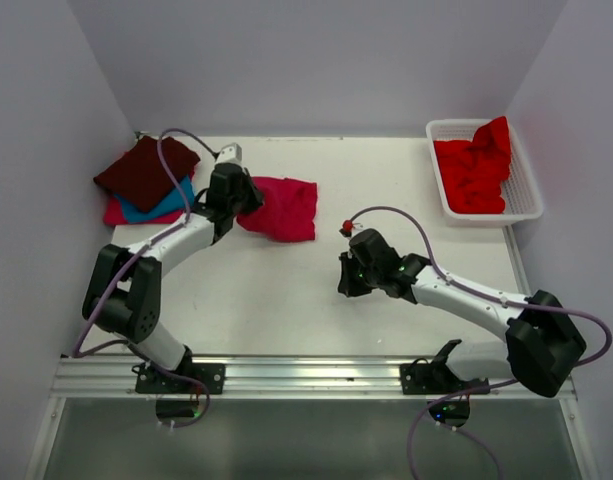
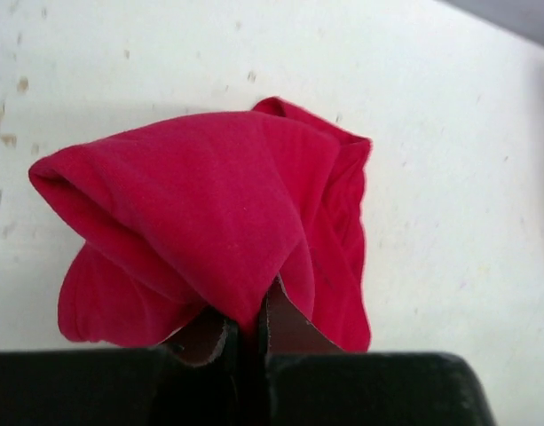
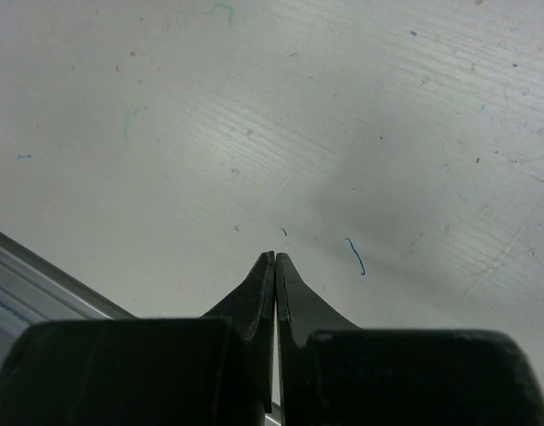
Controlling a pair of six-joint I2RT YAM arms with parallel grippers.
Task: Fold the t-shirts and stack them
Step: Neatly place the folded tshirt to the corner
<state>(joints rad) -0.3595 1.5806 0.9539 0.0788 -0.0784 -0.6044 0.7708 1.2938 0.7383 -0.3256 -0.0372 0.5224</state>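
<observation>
You have a white surface (image 1: 286, 310) in front of you, with plain pale walls (image 1: 316, 60) at the back and on both sides. The surface has small specks and faint scratches on it, and a thin blue thread (image 3: 356, 256) lies close to your right claw (image 3: 275, 259). A metal rail (image 1: 316, 372) runs along the near edge. Your left claw (image 2: 249, 315) is pinched tight on the crimson-pink t-shirt (image 2: 209, 204), holding a fold of cloth at the edge closest to it. That shirt is bunched up and is held up over the surface toward the back, a bit left of the middle. Your right claw is closed with nothing in it, its two fingers pressed together. It is low over a bare part of the surface, right of the middle and well apart from every shirt. It does not touch the surface. In the back left corner sits a pile: the dark maroon t-shirt (image 1: 144, 170) on top, the teal blue t-shirt (image 1: 173, 203) under it, and the pink-red t-shirt (image 1: 119, 213) at the bottom. The pile is near your left claw. In the back right corner is a white basket (image 1: 527, 200), and the bright red t-shirt (image 1: 473, 170) lies crumpled inside it, poking up over the rim.
</observation>
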